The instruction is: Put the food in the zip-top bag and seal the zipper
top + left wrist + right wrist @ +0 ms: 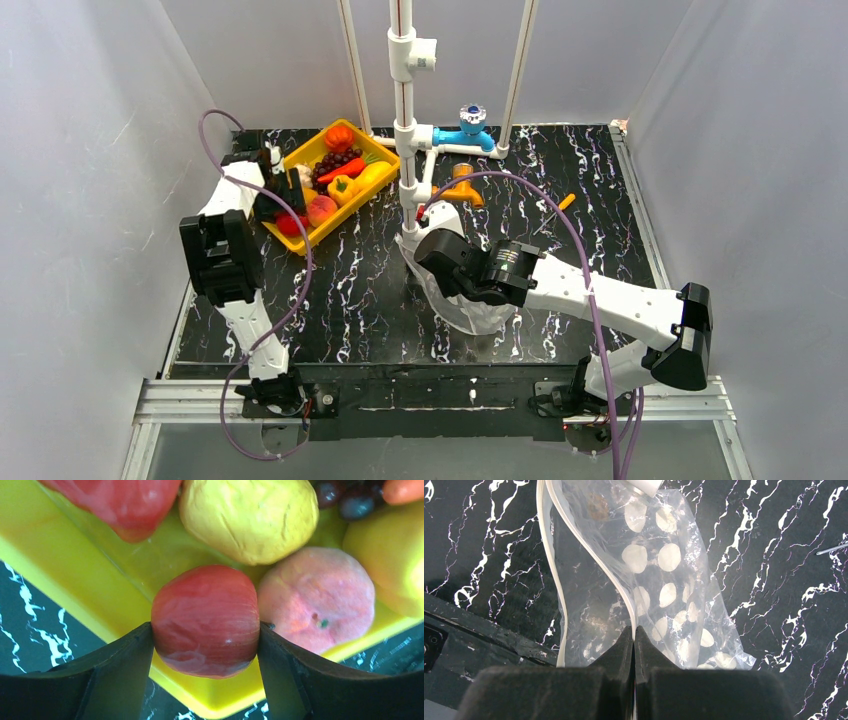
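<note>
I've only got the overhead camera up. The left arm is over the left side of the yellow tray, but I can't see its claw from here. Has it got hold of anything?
Observer: Yes. The left claw is closed on a red toy fruit, one finger on each side.
Operator: What's next to that piece?
Observer: A peach lies right beside it in the yellow tray.
Operator: And the right claw? The wrist hides it from me.
Observer: The right claw is shut on the zip-top bag, pinching one lip of its zipper.
</note>
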